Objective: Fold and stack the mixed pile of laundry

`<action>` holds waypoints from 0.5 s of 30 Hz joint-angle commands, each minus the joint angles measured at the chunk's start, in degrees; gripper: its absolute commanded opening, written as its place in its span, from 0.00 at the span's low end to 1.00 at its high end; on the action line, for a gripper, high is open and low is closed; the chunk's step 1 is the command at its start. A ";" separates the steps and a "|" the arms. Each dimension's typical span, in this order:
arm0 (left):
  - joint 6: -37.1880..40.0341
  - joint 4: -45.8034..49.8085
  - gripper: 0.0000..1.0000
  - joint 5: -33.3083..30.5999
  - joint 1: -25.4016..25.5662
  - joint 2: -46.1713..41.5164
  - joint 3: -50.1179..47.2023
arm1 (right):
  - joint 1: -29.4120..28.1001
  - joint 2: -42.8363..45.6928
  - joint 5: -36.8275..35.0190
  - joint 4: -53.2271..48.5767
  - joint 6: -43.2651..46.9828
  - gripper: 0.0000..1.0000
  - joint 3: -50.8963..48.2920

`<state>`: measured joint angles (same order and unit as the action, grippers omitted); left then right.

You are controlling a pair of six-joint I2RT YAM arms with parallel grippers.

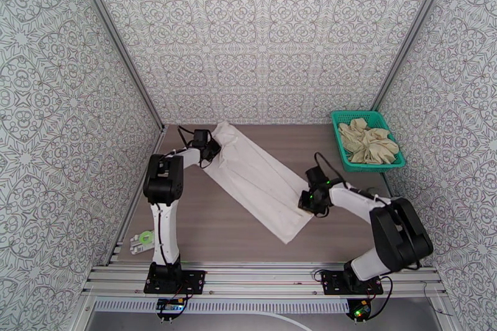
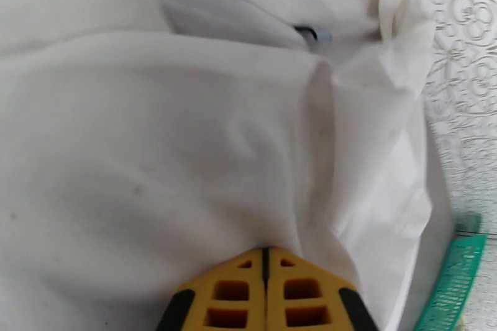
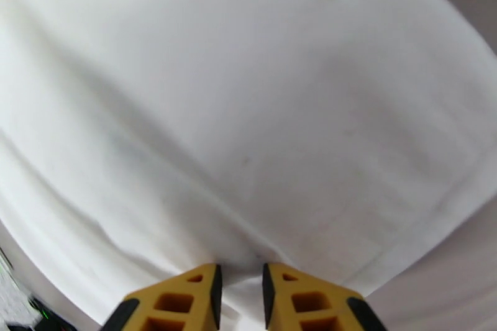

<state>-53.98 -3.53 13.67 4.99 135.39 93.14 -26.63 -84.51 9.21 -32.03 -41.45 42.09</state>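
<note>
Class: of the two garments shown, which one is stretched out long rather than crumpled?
The white T-shirt, stretched diagonally across the table between the left gripper and right gripper. The beige garment lies crumpled in the teal basket.

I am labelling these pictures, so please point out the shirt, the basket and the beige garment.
shirt [image 1: 258,180]: top view, middle of the spread white cloth.
basket [image 1: 373,166]: top view, its near teal rim.
beige garment [image 1: 369,143]: top view, middle of the crumpled heap in the basket.
</note>
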 commanded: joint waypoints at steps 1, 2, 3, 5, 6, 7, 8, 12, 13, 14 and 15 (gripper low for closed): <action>-2.51 -7.26 0.05 3.53 0.93 6.45 4.32 | -5.15 4.89 -0.68 -3.05 -6.89 0.26 -5.13; -1.86 -7.29 0.05 3.79 1.13 7.49 6.25 | -6.42 6.58 -0.86 -3.51 -7.50 0.26 -5.95; -1.39 -7.19 0.05 4.10 1.34 8.21 7.46 | -7.11 7.82 -0.56 -4.13 -7.48 0.26 -6.28; -0.84 -7.95 0.05 5.34 1.59 9.31 9.99 | -7.64 10.25 0.70 -6.48 -5.70 0.27 -5.38; -0.87 -8.08 0.06 6.02 1.68 9.53 10.64 | -7.64 11.18 -0.07 -8.50 -4.11 0.27 -3.94; -0.66 -7.91 0.07 6.69 1.88 9.42 11.29 | -7.64 11.74 -1.82 -10.38 -2.69 0.28 -2.43; 0.03 -7.21 0.09 7.19 2.02 9.09 11.88 | -7.64 11.98 -3.45 -11.60 -0.85 0.28 -0.62; 4.88 1.50 0.12 7.03 2.96 5.76 14.08 | -7.13 8.23 -7.18 -11.01 8.10 0.28 5.64; 5.65 2.67 0.14 6.84 3.00 4.30 13.55 | -7.02 5.74 -7.64 -10.36 10.07 0.27 7.21; 6.17 3.80 0.15 6.47 2.98 2.98 13.08 | -7.03 3.65 -7.85 -9.49 11.45 0.27 8.47; 6.50 4.95 0.17 5.95 2.75 1.42 12.33 | -7.03 1.21 -8.17 -8.67 12.58 0.26 9.62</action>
<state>-51.03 -4.21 19.49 7.38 142.28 105.32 -33.85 -78.50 4.32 -41.67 -35.90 48.64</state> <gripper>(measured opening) 0.165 0.259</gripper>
